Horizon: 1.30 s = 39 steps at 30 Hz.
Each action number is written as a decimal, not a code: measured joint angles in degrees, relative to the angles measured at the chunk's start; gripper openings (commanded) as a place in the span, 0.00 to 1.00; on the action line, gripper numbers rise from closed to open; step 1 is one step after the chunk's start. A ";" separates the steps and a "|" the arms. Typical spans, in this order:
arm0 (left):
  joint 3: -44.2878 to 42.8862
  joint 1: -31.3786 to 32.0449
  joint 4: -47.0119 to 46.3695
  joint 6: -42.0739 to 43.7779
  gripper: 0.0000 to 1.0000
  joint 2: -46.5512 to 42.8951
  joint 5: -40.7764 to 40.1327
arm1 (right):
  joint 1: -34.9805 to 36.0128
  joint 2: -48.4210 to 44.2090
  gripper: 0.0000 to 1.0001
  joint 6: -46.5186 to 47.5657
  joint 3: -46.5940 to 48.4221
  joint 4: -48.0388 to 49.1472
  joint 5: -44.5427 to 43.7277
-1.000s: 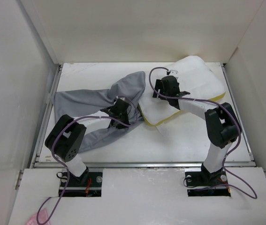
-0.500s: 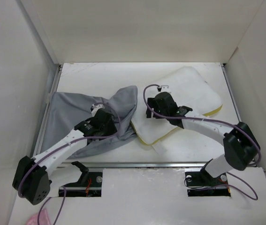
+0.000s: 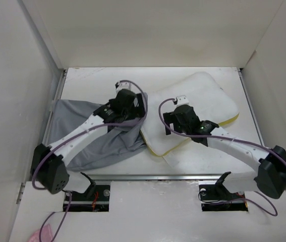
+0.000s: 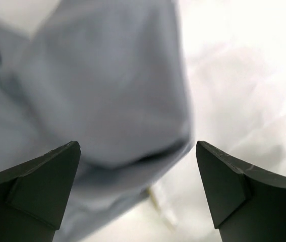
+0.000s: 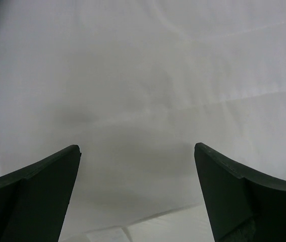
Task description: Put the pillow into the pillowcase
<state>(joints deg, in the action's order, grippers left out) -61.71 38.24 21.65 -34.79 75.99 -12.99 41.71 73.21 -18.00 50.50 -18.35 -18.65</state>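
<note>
While the one pillow lies flat and wholly outside the one pillowcase, it sits toward 2 o'clock on the white table; it is plump, white, soft and roughly rectangular, with a thin yellow trim along its 6 o'clock edge. The pillowcase, a limp, wrinkled grey cloth sack, spreads at the pillow's 9 o'clock, its near edge meeting the pillow's corner. Of the two grippers, the left gripper hangs over that grey edge with its dark fingers spread wide and grasping nothing; the right gripper hangs over the pillow's smooth white cloth, fingers likewise released and bare.
</note>
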 measured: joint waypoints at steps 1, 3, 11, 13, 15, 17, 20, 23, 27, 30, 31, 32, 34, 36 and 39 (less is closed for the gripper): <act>-3.78 0.00 -0.68 1.46 1.00 3.10 -0.90 | 0.00 1.44 1.00 0.74 0.59 0.46 -0.39; -12.46 -0.11 -0.72 4.13 1.00 9.49 -2.32 | 0.00 5.09 1.00 2.10 2.80 0.96 -1.44; -33.66 -2.95 0.63 12.02 0.69 30.73 -2.32 | -0.13 19.87 1.00 6.62 12.76 10.32 -3.17; -36.37 -4.04 2.69 13.00 0.57 34.84 -2.54 | -0.39 22.05 1.00 6.93 13.27 13.00 -2.36; -38.03 -5.25 4.04 13.53 0.43 37.94 -2.78 | -0.85 23.85 1.00 6.82 13.29 15.19 -1.57; -39.71 -6.08 5.77 13.90 0.39 40.13 -3.28 | -1.44 25.16 1.00 6.45 13.27 17.73 0.31; -44.63 -6.73 7.61 14.64 0.27 43.50 -3.63 | -2.80 27.23 0.94 5.35 12.87 22.10 3.06; -51.98 -7.04 8.50 16.15 0.15 47.58 -2.95 | -3.50 29.07 0.61 4.44 12.83 25.90 4.72; -57.59 -7.41 8.26 18.53 0.17 51.28 -0.48 | -3.72 30.10 0.18 3.48 12.79 28.30 6.01; -58.01 -7.54 8.70 20.52 0.52 51.78 1.03 | -4.15 30.12 0.12 3.02 12.57 29.33 6.45; -58.01 -7.56 9.03 20.70 0.60 51.78 1.05 | -4.26 30.10 0.12 2.99 12.37 29.62 6.69; -58.01 -7.56 9.29 20.96 0.61 51.78 1.03 | -4.31 30.10 0.11 3.02 12.33 29.70 6.86; -58.01 -7.56 9.53 21.35 0.66 51.78 0.98 | -4.31 29.97 0.11 3.02 12.07 30.03 6.93; -57.94 -7.56 9.60 21.94 0.68 51.78 1.25 | -4.33 29.59 0.11 3.02 11.32 30.75 7.02; -57.22 -7.58 9.42 22.69 0.61 51.76 3.21 | -4.33 29.20 0.05 2.97 10.49 31.61 7.13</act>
<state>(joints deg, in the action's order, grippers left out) -118.93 30.65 31.07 -12.10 127.74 -9.78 37.39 102.41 -15.03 60.99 13.26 -11.53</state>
